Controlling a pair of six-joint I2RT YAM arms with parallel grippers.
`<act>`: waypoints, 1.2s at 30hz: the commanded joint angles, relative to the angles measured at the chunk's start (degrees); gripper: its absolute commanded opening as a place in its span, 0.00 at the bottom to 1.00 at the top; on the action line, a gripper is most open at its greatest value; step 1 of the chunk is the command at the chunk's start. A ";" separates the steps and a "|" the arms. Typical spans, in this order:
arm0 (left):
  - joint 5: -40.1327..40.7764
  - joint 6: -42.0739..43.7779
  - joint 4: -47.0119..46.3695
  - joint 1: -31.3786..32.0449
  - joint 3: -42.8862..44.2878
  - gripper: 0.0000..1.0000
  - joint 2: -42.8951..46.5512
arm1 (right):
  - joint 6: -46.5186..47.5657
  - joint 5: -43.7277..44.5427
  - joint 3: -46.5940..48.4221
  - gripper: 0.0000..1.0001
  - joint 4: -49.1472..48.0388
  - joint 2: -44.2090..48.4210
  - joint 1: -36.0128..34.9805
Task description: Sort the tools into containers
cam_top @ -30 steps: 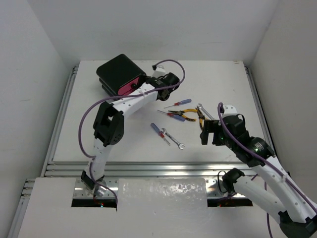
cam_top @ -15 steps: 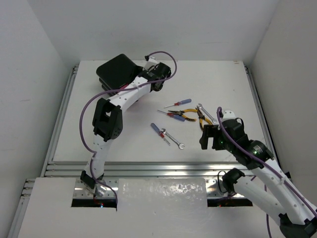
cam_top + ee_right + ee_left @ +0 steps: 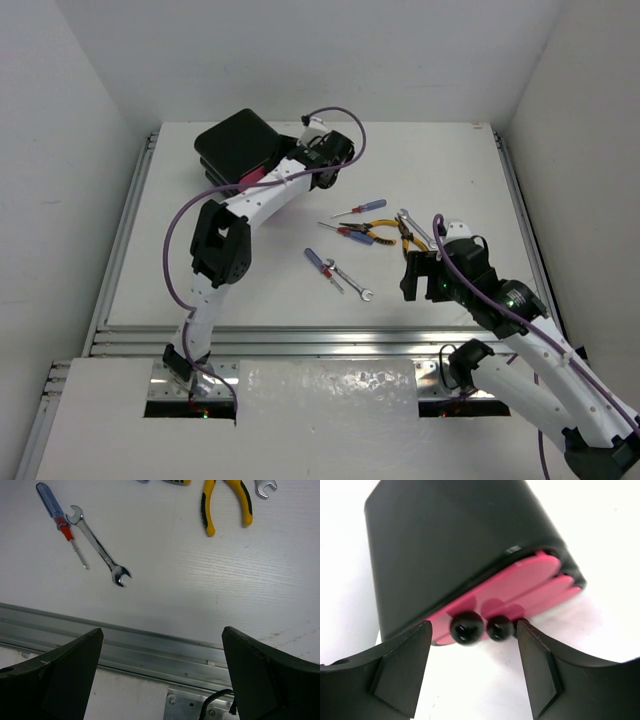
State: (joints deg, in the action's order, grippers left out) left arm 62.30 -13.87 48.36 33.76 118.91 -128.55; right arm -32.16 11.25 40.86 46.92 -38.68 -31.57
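Top view: left tool (image 3: pixel 287 164) found drawn in closer to the drawer box (image 3: pixel 232 143) than a second back; right tool (image 3: pixel 418 280) slid slightly toward the near edge. Box at far left of counter (image 3: pixel 450 160), well apart from the loose items mid-counter: three screwdrivers (image 3: pixel 358 211), two pliers (image 3: pixel 378 231), two wrenches (image 3: pixel 350 281). None sorted yet.

Left wrist view: fingers (image 3: pixel 402 670) spread, straddling two black knobs (image 3: pixel 466 628), touching neither. Glossy black shell, rounded corners. Flat magenta drawers (image 3: pixel 520 587) stacked, seemingly all shut. Knobs round and smooth, likely slippery. Judged step: opening a drawer. Best to centre on one knob only, close behind its widest part, pull straight out along the drawer's line. Worth watching for the box sliding along with the pull.

Right wrist view: jaws spread wide, pinching nothing, hovering above the aluminium rail (image 3: pixel 125 647) at the near edge. Beyond: blue-and-red screwdriver just beside a thin silver open-ended wrench; yellow-and-black pliers at top. Counter white, faintly ribbed.
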 commanded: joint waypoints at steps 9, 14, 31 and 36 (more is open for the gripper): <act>-0.96 -3.53 0.15 3.50 0.62 0.73 3.75 | -0.53 1.32 0.36 0.99 -1.39 0.00 0.19; -0.96 -3.01 0.68 3.86 0.79 0.73 3.13 | -1.06 1.50 -0.95 0.99 -2.09 0.71 0.20; 1.15 -4.50 2.79 3.77 -3.07 0.73 3.39 | -1.59 -0.26 -3.15 0.99 -3.23 2.11 0.11; 1.51 -4.33 2.62 3.60 -3.86 0.73 3.92 | -1.50 -0.96 -3.33 0.99 -4.29 0.97 0.11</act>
State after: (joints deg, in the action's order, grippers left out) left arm 62.22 -17.37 51.37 37.10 115.35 -128.22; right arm -33.06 11.29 37.50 45.45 -37.19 -31.57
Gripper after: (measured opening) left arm 0.732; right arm 0.986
